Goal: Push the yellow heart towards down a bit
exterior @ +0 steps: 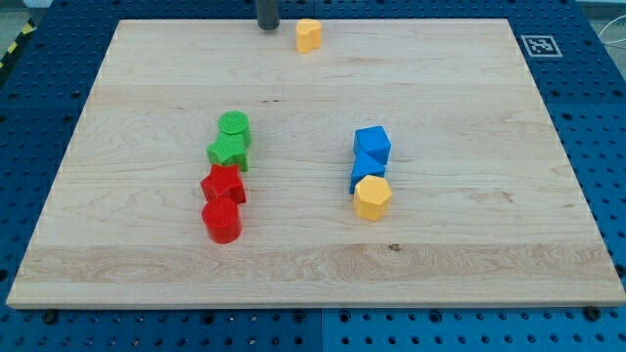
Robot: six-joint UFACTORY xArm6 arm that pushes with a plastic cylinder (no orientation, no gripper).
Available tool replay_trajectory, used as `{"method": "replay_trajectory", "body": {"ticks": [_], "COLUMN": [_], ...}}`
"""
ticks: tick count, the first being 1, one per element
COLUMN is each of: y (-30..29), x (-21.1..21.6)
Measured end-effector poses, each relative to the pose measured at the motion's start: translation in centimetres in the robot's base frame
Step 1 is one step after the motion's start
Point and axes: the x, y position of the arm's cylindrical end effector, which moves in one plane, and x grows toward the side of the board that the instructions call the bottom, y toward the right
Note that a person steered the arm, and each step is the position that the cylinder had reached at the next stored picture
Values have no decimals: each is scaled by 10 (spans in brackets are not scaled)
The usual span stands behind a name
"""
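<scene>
The yellow heart (309,35) lies near the top edge of the wooden board (469,254), a little left of the middle. My tip (267,28) rests on the board just to the view's left of the heart, with a small gap between them. Only the lower part of the rod shows, as it is cut off by the view's top.
A green cylinder (235,125) and green star (228,152) sit left of centre, with a red star (223,184) and red cylinder (222,221) below them. Two blue blocks (371,145) (366,172) and a yellow hexagon (372,198) sit right of centre. A marker tag (541,45) is at the top right.
</scene>
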Motion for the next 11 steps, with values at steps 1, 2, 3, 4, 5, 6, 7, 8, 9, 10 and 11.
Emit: {"method": "replay_trajectory", "body": {"ticks": [1,2,3,4,5,6,7,8,9,10,11], "y": [18,34,42,42,42,42,43,43,37,38,45], "x": [0,0,0,4,6,8,20,22,25,36,43]}}
